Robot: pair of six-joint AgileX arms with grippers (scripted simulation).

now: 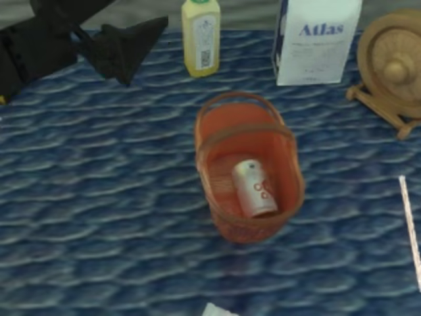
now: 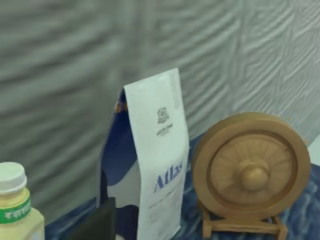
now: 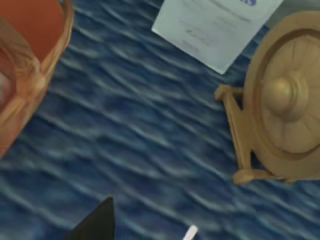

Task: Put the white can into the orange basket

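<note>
A: Where is the white can (image 1: 254,187)?
B: Lying on its side inside the orange basket (image 1: 291,197), near the middle of the blue cloth-covered table (image 1: 99,210). Its long axis runs along the basket's length, one end toward the table's far edge, red marks facing up.
A: Any writing?
B: "Atlas" in blue on the white carton (image 1: 318,39), between the pale-yellow bottle (image 1: 200,36) and the wooden wheel (image 1: 395,66).
A: The grippers?
B: The left gripper (image 1: 135,46) sits at far left; I cannot tell its fingers' state. The right one shows only a dark tip in its wrist view, so I cannot tell either.
</note>
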